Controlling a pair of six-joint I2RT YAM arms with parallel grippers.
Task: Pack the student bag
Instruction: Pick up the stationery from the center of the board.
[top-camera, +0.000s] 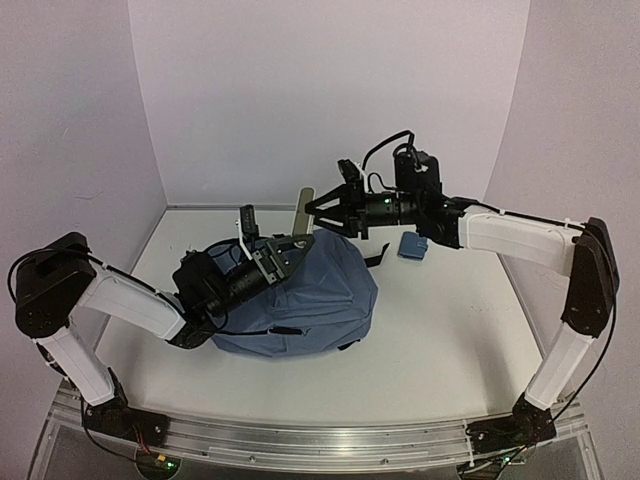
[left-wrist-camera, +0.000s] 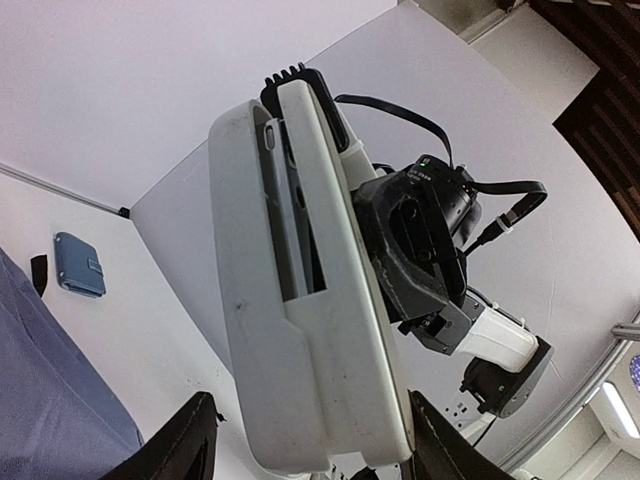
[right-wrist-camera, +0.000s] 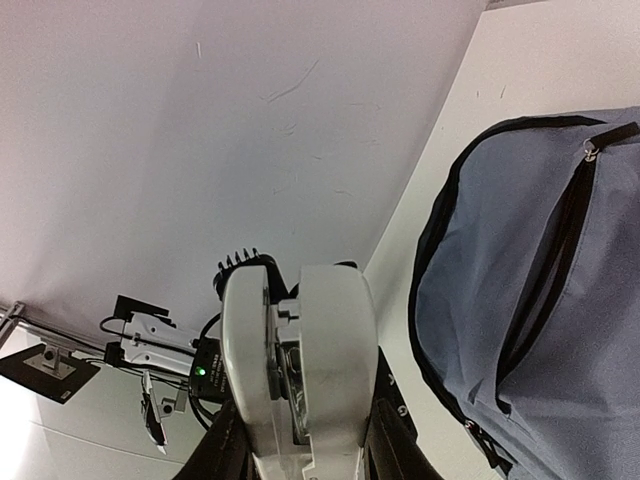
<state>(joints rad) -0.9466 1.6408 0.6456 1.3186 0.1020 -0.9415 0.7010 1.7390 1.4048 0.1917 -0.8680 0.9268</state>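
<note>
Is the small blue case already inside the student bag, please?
No, the small blue case lies on the table outside the student bag.

Both arms extended inward, grippers meeting.
Right gripper (top-camera: 315, 212) clamps white object (top-camera: 305, 200); left gripper (top-camera: 290, 246) straddles it, contact unclear.

No readable text, label, brand, number or sign is showing in any view. Nothing legible is appearing on the bag (top-camera: 310, 295), on the pale case (left-wrist-camera: 300, 330) above the bag, or on the blue wallet (top-camera: 412, 246) near the bag.
</note>
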